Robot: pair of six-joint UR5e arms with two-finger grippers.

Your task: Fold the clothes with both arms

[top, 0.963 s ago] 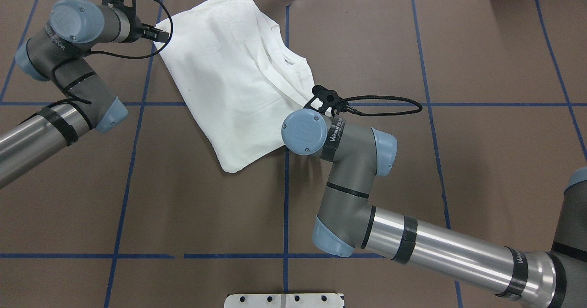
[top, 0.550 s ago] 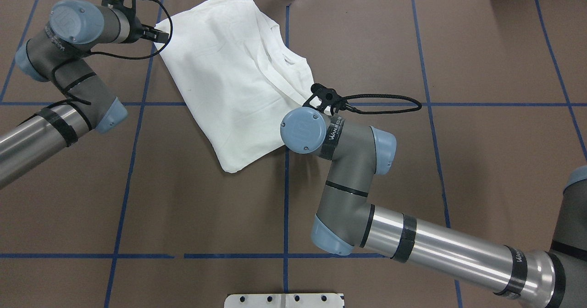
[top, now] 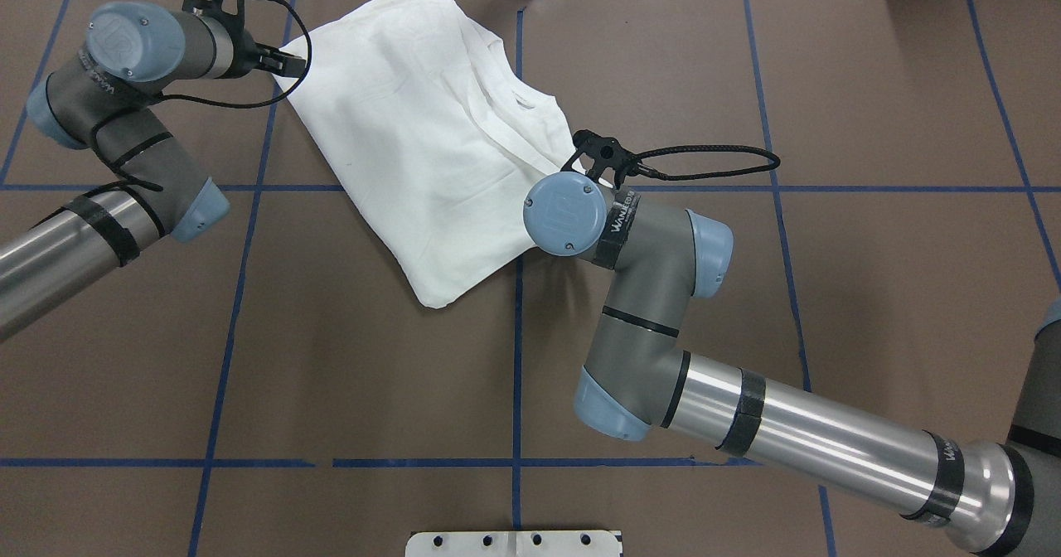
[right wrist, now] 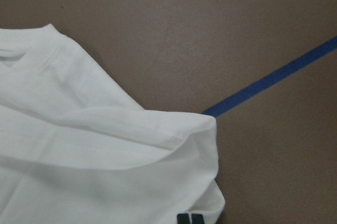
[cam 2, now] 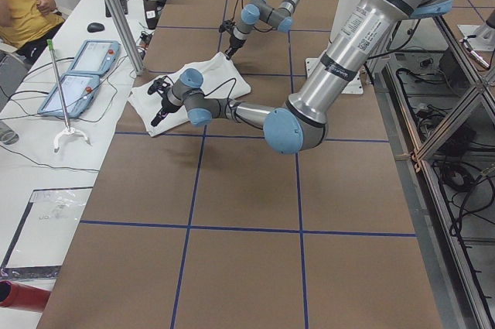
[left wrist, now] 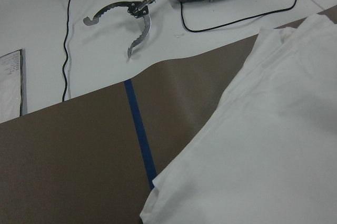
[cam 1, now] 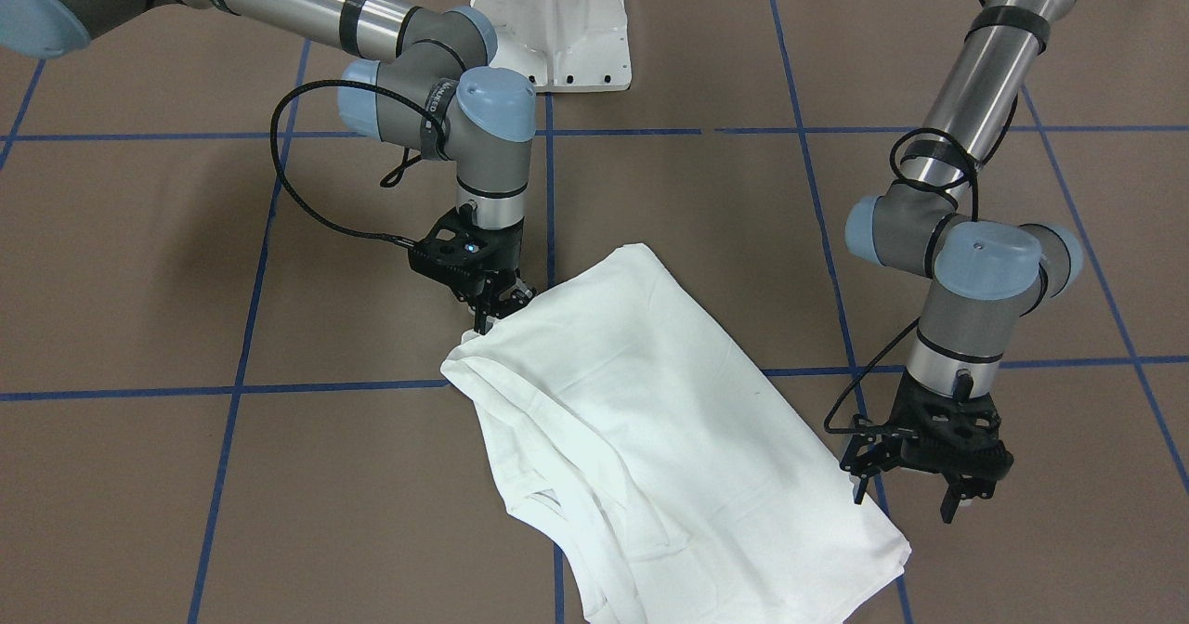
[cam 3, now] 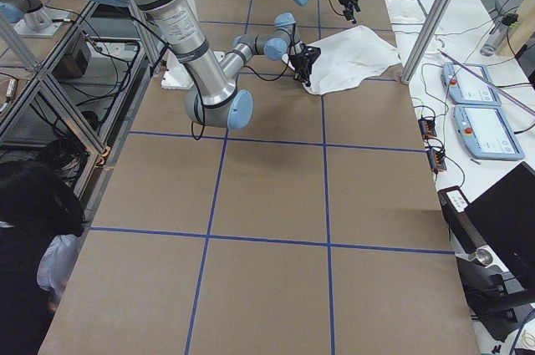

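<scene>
Since the earlier overhead frame: the right arm (top: 642, 308) has moved its wrist away from the robot and toward its own side. The near corner of the shirt (top: 414, 126) has followed the same way. The left arm (top: 124, 126) is unchanged.

Right hand (cam 1: 485, 320): points down with its fingers pressed together on a folded edge of the white shirt, where the cloth bunches at the tips. The wrist view shows both fingertips (right wrist: 182, 218) side by side against the fabric.

Left hand (cam 1: 906, 503): fingers spread apart, holding nothing. It hangs just beside the shirt's opposite long edge, near a corner. It does not touch the cloth.

Shirt: folded lengthwise, lying flat and diagonal on the brown surface (top: 870, 84), in the far half and left of centre in the overhead view. It crosses a blue tape line (top: 829, 188), and its far end reaches the surface's far edge.
</scene>
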